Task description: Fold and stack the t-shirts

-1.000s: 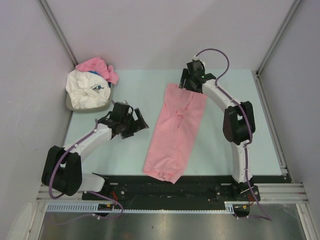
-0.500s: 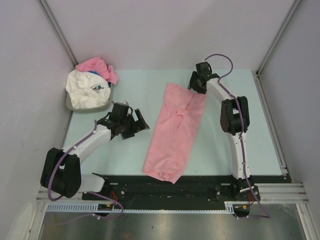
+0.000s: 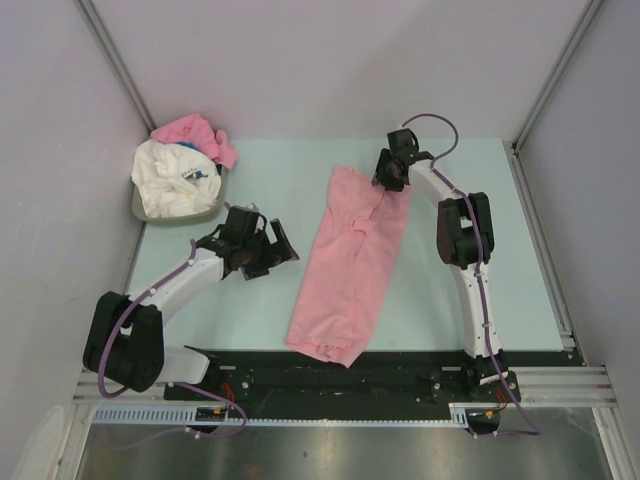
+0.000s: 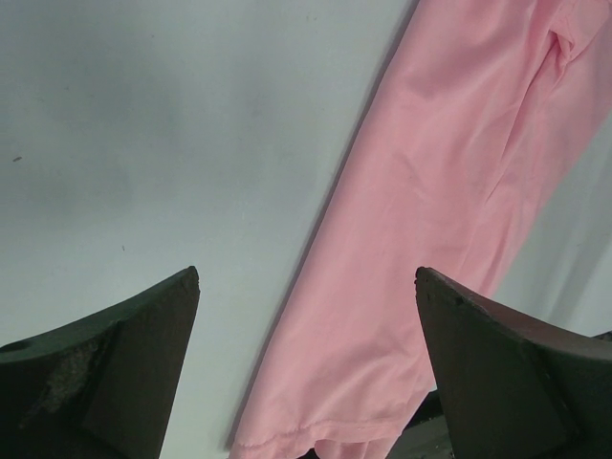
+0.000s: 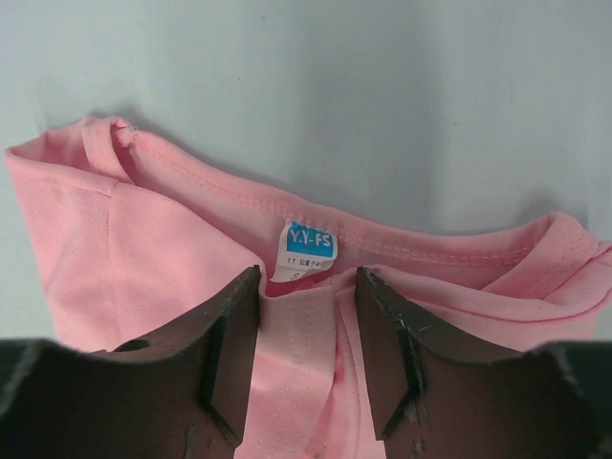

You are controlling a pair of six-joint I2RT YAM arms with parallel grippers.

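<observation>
- Light-pink cloth t-shirt [image 3: 350, 262]: lies lengthwise mid-way across the pale-green table [image 3: 260, 190], collar at the far end.
- Right gripper [image 5: 308, 273]: jaws half open, straddling a raised cloth fold below the collar label [image 5: 310, 241].
- Left gripper [image 3: 283, 248]: wide open, empty, left of the shirt.

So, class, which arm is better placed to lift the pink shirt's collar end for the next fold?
Right. The right gripper straddles the pink t-shirt at its collar, by the label; the left gripper hangs open over bare table beside the shirt.
</observation>
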